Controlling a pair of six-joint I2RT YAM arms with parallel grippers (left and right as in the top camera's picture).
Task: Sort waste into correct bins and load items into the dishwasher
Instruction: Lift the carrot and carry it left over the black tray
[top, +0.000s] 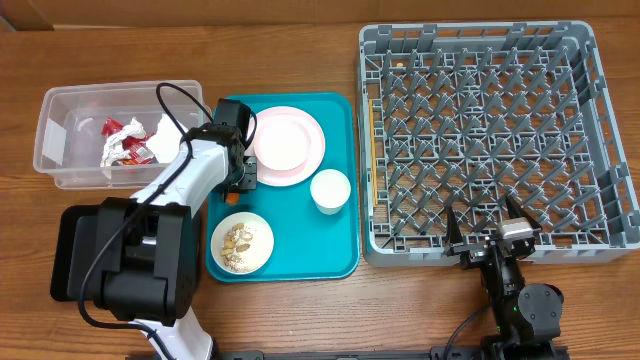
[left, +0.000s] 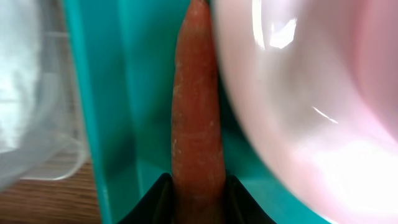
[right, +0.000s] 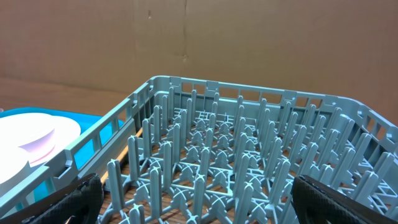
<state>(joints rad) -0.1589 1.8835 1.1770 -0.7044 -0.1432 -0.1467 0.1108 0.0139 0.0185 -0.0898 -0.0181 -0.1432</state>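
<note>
My left gripper (top: 240, 172) hangs over the left edge of the teal tray (top: 340, 255), right beside the pink plate (top: 288, 145). In the left wrist view its jaws (left: 198, 186) are shut on an orange carrot piece (left: 198, 112), which lies along the tray floor (left: 134, 93) against the plate's rim (left: 298, 93). A white cup (top: 330, 190) and a bowl of food scraps (top: 242, 243) stand on the tray. My right gripper (top: 487, 232) is open and empty at the front edge of the grey dish rack (top: 480, 40); its fingers (right: 196, 193) frame the rack's pegs (right: 249, 155).
A clear plastic bin (top: 55, 135) holding red and white wrappers (top: 128, 140) stands left of the tray, and its wall shows in the left wrist view (left: 31, 93). Bare wooden table lies in front of the tray and the rack.
</note>
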